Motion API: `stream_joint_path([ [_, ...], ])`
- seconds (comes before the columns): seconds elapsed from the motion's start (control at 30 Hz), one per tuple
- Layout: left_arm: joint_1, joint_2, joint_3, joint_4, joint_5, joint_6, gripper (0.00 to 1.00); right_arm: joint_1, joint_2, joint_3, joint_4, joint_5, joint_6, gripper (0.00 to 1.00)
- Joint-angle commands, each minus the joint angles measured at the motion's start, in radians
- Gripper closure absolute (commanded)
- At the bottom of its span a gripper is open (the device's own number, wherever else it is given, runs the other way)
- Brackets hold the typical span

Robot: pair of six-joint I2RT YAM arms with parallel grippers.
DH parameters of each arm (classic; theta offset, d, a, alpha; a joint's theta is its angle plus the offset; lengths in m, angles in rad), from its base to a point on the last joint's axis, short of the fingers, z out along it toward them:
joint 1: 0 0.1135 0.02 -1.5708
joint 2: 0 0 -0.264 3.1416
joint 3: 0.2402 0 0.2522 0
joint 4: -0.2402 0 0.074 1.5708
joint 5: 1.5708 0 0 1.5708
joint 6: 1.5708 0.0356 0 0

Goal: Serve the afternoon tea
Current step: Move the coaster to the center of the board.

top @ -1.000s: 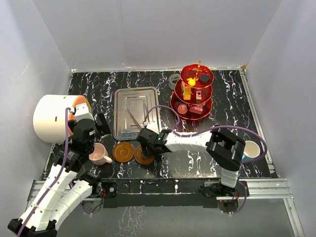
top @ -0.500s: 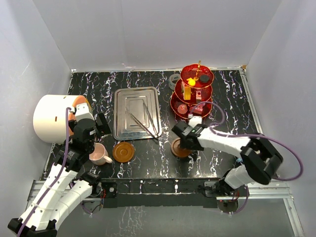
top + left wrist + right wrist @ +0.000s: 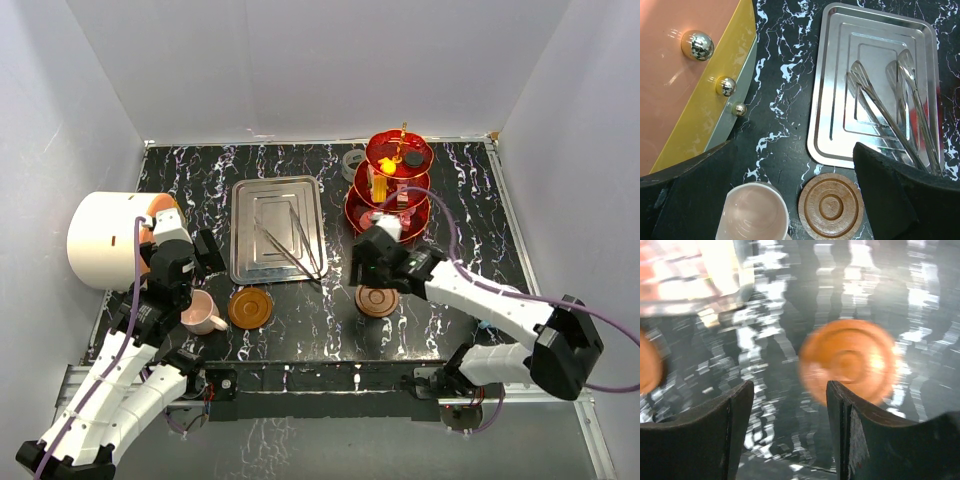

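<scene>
The red see-through three-tier stand (image 3: 396,186) with small sweets (image 3: 380,170) stands at the back right. One brown saucer (image 3: 378,300) lies flat in front of it. My right gripper (image 3: 374,262) hovers just behind this saucer, open and empty; in the blurred right wrist view the saucer (image 3: 847,360) sits beyond the right gripper (image 3: 790,390). The other saucer (image 3: 250,307) lies beside the pink cup (image 3: 201,312). My left gripper (image 3: 792,150) is wide open above the pink cup (image 3: 754,212) and saucer (image 3: 831,206), holding nothing. The blue cup is hidden.
A flat steel tray (image 3: 250,205) with metal tongs (image 3: 290,248) lies mid-table. A big white drum with an orange face (image 3: 105,238) stands at the left. A small grey round thing (image 3: 353,160) sits left of the stand. White walls enclose the table.
My right arm swept the saucer from beside the other one to the right, set it before the stand, and drew back off it. The left arm has stayed still.
</scene>
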Motion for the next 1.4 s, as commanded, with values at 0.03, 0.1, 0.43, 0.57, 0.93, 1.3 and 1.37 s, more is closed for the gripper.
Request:
stream_joint_path([
  [0.03, 0.000, -0.011, 0.013, -0.009, -0.047, -0.005, 0.01, 0.263, 0.143, 0.183, 0.151, -0.039, 0.047, 0.41],
  [0.1, 0.000, -0.020, 0.017, -0.021, -0.073, -0.017, 0.01, 0.340, 0.242, 0.253, 0.180, -0.036, 0.070, 0.41],
  [0.43, 0.000, -0.100, 0.021, -0.061, -0.196, -0.084, 0.01, 0.520, 0.668, 0.533, 0.209, 0.028, 0.133, 0.39],
  [0.57, 0.000, -0.126, 0.022, -0.069, -0.220, -0.097, 0.01, 0.531, 0.764, 0.641, 0.136, 0.081, 0.130, 0.37],
  [0.93, 0.000, -0.122, 0.025, -0.075, -0.218, -0.097, 0.01, 0.515, 0.898, 0.814, 0.001, 0.142, 0.100, 0.35],
  [1.3, 0.000, -0.125, 0.021, -0.075, -0.211, -0.095, 0.01, 0.499, 0.731, 0.481, -0.088, 0.258, 0.194, 0.38],
  [1.37, 0.000, -0.123, 0.021, -0.072, -0.208, -0.094, 0.01, 0.498, 0.644, 0.367, -0.091, 0.260, 0.232, 0.39],
])
